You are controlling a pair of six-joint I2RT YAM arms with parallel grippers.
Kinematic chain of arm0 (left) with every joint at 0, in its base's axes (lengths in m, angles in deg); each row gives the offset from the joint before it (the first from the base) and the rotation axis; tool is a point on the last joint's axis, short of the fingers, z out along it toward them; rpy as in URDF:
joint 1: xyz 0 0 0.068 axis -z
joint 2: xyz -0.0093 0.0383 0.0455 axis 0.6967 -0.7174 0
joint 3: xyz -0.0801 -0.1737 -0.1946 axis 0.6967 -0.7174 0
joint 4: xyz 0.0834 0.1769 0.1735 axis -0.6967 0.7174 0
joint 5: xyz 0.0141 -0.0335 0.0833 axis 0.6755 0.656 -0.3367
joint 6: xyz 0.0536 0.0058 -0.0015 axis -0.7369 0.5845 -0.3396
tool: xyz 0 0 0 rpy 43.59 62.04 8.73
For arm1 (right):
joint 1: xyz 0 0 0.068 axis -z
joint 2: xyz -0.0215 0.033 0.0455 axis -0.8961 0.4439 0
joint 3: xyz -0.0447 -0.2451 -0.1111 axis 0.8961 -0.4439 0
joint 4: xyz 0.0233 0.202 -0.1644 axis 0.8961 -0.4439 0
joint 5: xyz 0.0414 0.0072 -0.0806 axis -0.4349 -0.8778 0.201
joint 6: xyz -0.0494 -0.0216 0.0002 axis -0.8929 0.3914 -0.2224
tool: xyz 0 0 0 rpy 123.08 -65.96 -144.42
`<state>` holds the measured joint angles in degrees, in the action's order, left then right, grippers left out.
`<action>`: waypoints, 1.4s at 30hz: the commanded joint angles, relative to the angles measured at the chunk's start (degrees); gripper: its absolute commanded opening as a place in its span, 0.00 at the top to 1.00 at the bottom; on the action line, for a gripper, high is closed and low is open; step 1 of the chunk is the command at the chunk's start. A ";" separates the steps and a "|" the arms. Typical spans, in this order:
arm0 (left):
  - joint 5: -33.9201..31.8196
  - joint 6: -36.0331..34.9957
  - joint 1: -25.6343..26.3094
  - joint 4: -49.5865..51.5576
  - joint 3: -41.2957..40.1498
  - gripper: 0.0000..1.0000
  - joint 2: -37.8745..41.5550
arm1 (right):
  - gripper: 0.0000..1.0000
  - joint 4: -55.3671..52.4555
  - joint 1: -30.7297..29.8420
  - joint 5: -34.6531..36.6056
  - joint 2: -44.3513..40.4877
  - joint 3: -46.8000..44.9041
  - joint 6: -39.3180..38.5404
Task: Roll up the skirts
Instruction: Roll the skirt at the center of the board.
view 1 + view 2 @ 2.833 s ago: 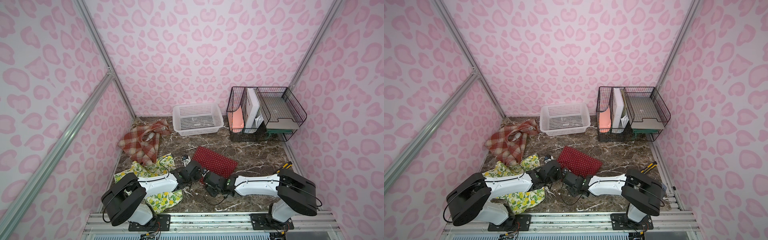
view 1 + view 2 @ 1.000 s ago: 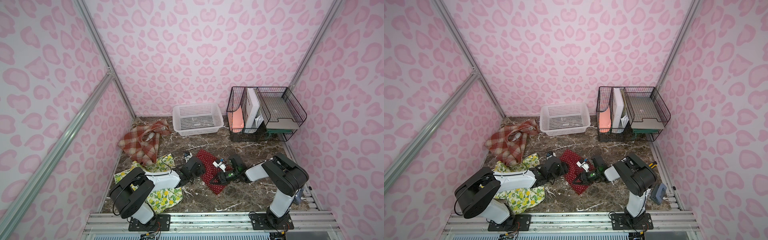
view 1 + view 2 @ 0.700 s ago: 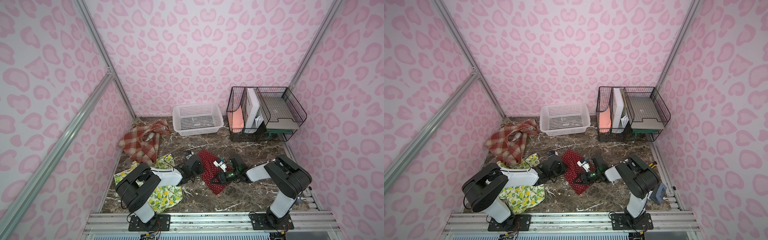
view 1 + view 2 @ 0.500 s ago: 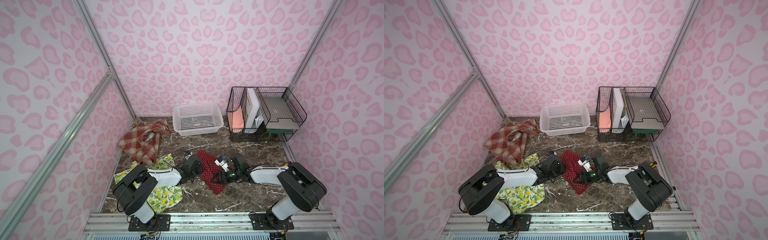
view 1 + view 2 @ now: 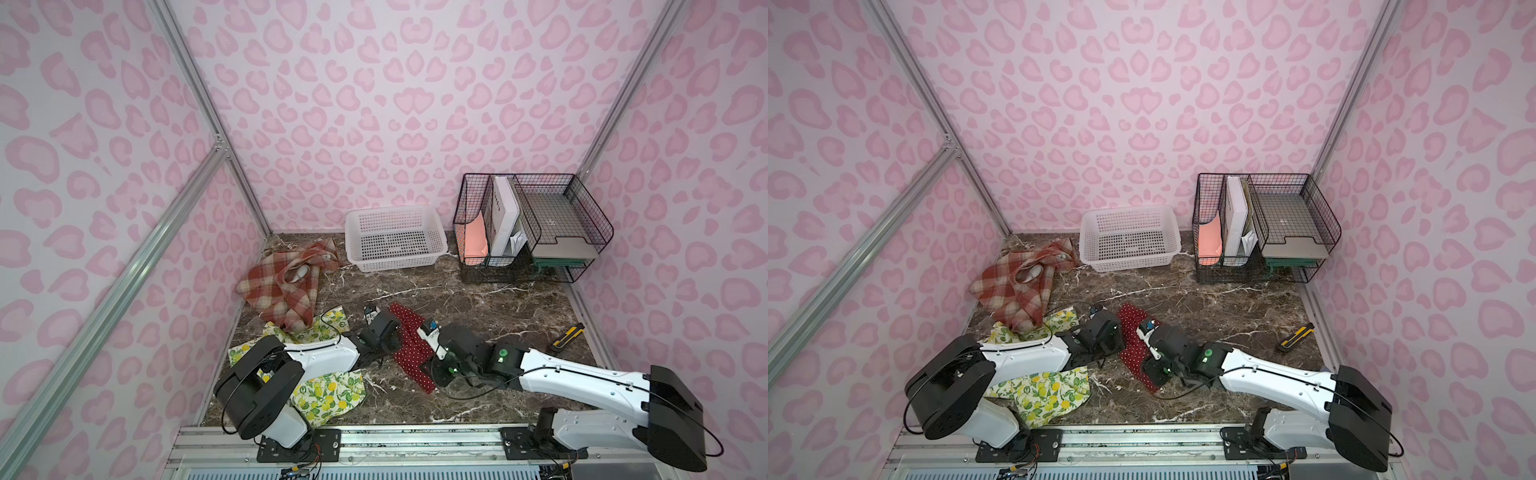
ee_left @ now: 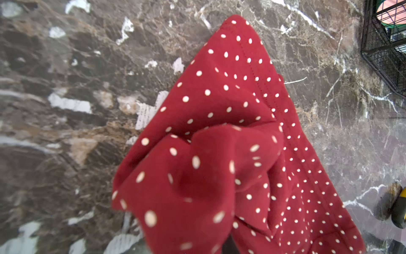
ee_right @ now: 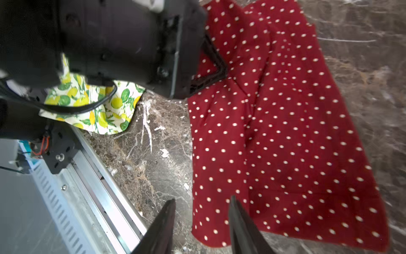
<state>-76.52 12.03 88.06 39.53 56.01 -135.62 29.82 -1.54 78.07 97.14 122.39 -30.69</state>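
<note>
Skirts lie on the marbled tabletop (image 5: 478, 299) in both top views: the plaid skirt (image 5: 282, 286) is crumpled near the back-left corner. The lemon-print skirt (image 5: 328, 390) lies under the left arm. The red polka-dot skirt (image 5: 409, 338) sits in the middle, between the left gripper (image 5: 392, 334) and the right gripper (image 7: 203, 199). In the left wrist view, a bunched fold of the polka-dot skirt rises close to the lens, pinched by clenched fingers it hides. In the right wrist view, the right fingers (image 7: 162, 224) stand apart, released, straddling the skirt's edge.
</note>
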 commanded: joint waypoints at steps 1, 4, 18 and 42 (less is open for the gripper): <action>-0.76 -0.83 0.06 6.52 0.10 1.00 0.04 | 0.56 4.31 -4.26 8.39 3.56 0.44 -2.32; -1.04 -0.87 0.11 6.94 -0.22 1.00 0.40 | 0.51 6.71 -4.85 8.80 8.81 0.85 -4.08; -0.78 -1.23 -0.09 6.68 -1.49 1.00 1.56 | 0.37 6.01 -5.47 14.85 23.43 -0.35 -3.17; -1.68 -2.68 -3.14 19.92 -5.71 0.35 26.45 | 0.98 22.96 19.95 -48.83 20.54 -3.76 5.33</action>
<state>-78.77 9.23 84.70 58.50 50.68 -110.11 47.89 16.40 43.23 115.21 118.74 -27.06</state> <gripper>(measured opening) 0.655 0.162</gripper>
